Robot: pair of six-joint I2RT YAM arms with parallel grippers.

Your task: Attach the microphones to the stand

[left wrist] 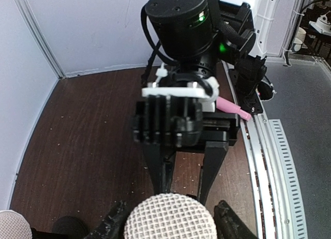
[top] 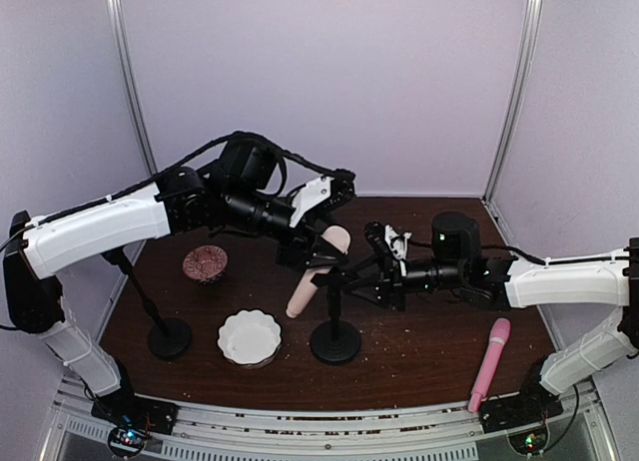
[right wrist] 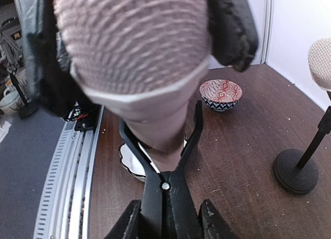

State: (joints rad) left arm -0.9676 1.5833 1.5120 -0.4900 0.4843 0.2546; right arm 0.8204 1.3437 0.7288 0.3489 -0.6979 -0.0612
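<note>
Step in hand: you're seating the cream microphone [right wrist: 134, 42] in the clip [right wrist: 164, 179] of the middle stand [top: 334, 343].

- Left end effector [left wrist: 169, 222]: clamped on the mic's mesh head, shaft pointing down and tilted.
- Right end effector [right wrist: 168, 218]: pinching the clip's tail. The prongs are spread, and in the right wrist view the shaft sits between them. Can't tell whether it's fully home.

Next move, my read: push the shaft deeper into the prongs, then ease off the clip so it bites. Only after that let go of the head. If you release the head first, the mic probably tips out. Watch the stand base too; a sideways shove could slide it.

Other task items:
- Second cream microphone [right wrist: 321, 63] looks already mounted on the left stand [top: 170, 336].
- Pink microphone [top: 489, 366] lies flat on the worktop [top: 419, 331] near the right arm's base, well apart from both stands. I see no third stand in frame, so check where it goes.

Containers:
- Patterned bowl [top: 205, 263]: looks empty.
- White dish [top: 250, 338]: looks empty. It sits just beside the middle stand's base, so mind it on the approach.
</note>
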